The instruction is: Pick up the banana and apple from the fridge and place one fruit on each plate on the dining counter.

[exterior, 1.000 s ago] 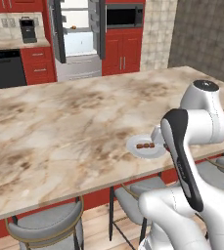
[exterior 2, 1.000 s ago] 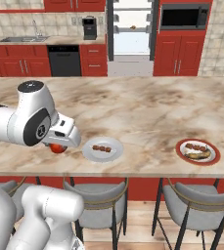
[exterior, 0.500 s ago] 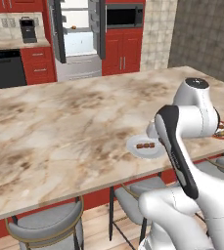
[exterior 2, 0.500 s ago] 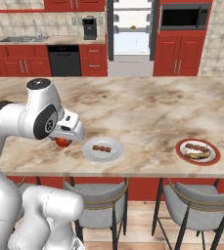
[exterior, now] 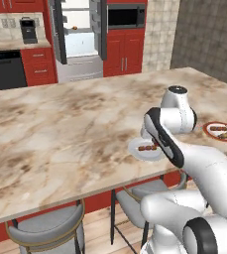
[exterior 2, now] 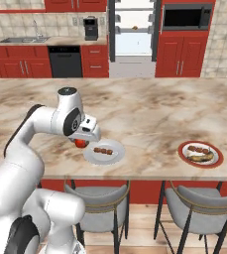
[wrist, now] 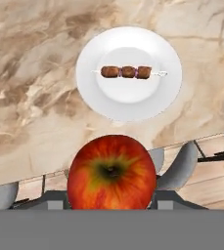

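My gripper (exterior 2: 83,140) is shut on the red apple (wrist: 111,173), holding it just above the front edge of the dining counter (exterior 2: 149,106). The apple (exterior 2: 80,144) hangs right beside the left rim of the plain white plate (exterior 2: 104,152), which carries a brown skewer. In the hand view that plate (wrist: 128,102) lies just beyond the apple. Further right, the red-rimmed plate (exterior 2: 200,154) holds brown pieces and the yellow banana (exterior 2: 202,158). In the left base view my arm hides the gripper; the white plate (exterior: 143,149) and red-rimmed plate (exterior: 221,131) show beside it. The fridge (exterior 2: 132,34) stands open at the back.
Grey stools (exterior 2: 96,191) (exterior 2: 197,198) are tucked under the counter's near edge. A small orange item (exterior 2: 135,28) sits on a fridge shelf. A dishwasher (exterior 2: 65,61), coffee machine (exterior 2: 89,28) and microwave (exterior 2: 183,16) line the back wall.
My arm has swung the apple rightward in the right base view, from the counter's front-left area to the white plate's left rim. The plates have not moved.
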You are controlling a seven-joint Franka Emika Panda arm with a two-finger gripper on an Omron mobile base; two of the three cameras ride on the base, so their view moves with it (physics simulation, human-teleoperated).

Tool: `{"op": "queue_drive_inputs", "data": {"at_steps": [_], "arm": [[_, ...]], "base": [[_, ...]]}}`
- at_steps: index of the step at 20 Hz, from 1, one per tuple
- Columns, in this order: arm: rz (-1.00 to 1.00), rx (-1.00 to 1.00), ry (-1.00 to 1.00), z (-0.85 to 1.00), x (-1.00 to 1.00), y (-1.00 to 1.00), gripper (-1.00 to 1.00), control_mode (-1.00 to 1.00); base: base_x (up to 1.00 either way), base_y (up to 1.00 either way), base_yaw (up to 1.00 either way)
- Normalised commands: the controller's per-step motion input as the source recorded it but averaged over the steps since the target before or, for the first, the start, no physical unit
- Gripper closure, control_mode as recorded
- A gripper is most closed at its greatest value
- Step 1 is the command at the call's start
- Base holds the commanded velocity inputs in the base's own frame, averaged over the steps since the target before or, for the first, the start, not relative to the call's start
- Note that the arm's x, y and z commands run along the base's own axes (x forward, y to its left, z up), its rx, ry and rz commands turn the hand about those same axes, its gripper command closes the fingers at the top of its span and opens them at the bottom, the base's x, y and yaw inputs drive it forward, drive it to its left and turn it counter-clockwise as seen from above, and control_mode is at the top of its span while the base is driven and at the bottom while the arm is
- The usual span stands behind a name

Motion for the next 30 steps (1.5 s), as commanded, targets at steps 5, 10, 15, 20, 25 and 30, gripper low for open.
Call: {"op": "queue_drive_inputs", "data": {"at_steps": [5,10,15,20,25,30], "arm": [[0.0,0.0,0.04,-0.53,1.0,-0.07,1.0,-1.0],[0.0,0.0,0.0,-0.49,1.0,-0.05,1.0,-1.0],[0.0,0.0,0.07,-0.21,1.0,-0.29,1.0,-1.0],[0.0,0.0,0.07,-0.26,0.89,-0.23,1.0,-1.0],[0.0,0.0,0.01,-0.52,0.5,-0.01,1.0,-1.0],[0.0,0.0,0.0,-0.4,0.04,0.0,1.0,-1.0]], "base": [[0.0,0.0,0.0],[0.0,0.0,0.0],[0.0,0.0,0.0],[0.0,0.0,0.0],[0.0,0.0,0.0],[0.0,0.0,0.0]]}}
